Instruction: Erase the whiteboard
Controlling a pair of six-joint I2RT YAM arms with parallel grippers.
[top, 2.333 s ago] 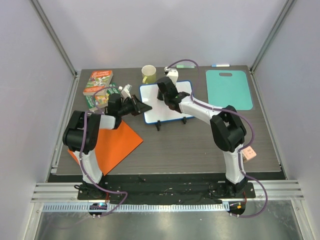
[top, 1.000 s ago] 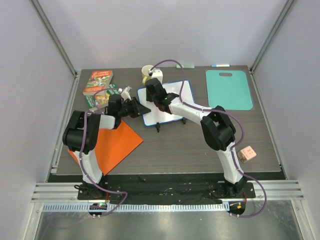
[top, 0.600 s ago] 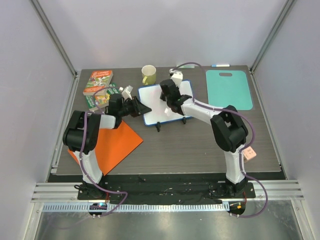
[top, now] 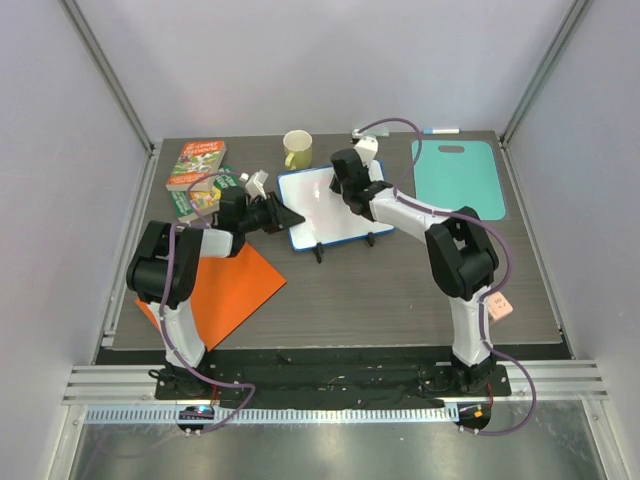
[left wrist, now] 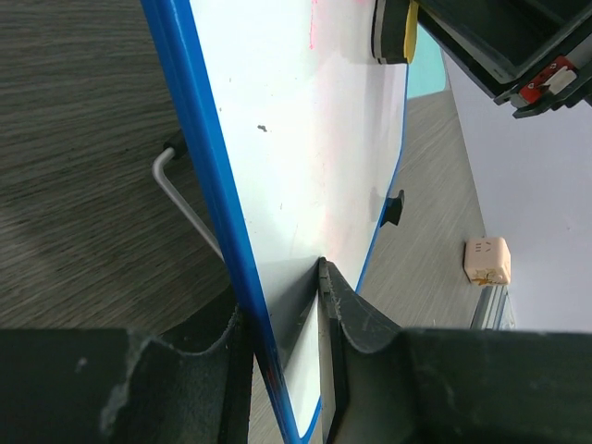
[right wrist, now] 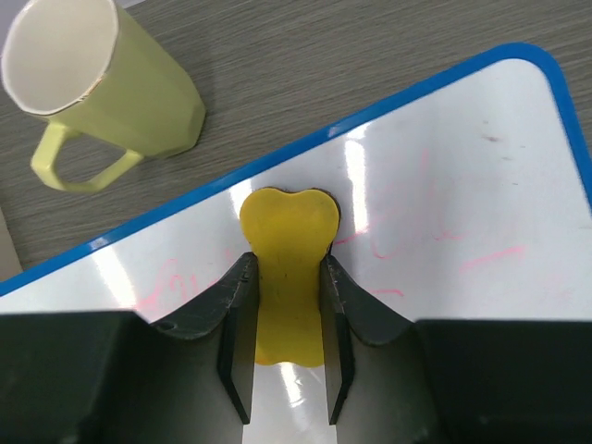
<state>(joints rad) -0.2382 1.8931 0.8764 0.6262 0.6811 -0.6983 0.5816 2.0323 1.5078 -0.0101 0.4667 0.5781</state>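
Top camera: high, behind my bases, facing down over the whole table (top: 400, 290). Left wrist: very close, sighting edge-on along the whiteboard (left wrist: 314, 139) between my left fingers (left wrist: 361, 324). Right wrist: close, looking down on the board's face. All three share the whiteboard; both wrists, the eraser (right wrist: 287, 231).

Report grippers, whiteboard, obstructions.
Left gripper clamps edge of blue-framed white whiteboard. Right gripper holds yellow eraser against it. Faint red marks visible. Yellow-green mug beside, clear.

Dark wood-grain table (top: 350, 290), yellow-green mug (top: 297, 149) at far edge, teal cutting board (top: 458, 180) (handle slot toward the back), two overlapping books (top: 196, 163) far left, orange folder (top: 225, 290) near left, pink block (top: 499, 308) near right.
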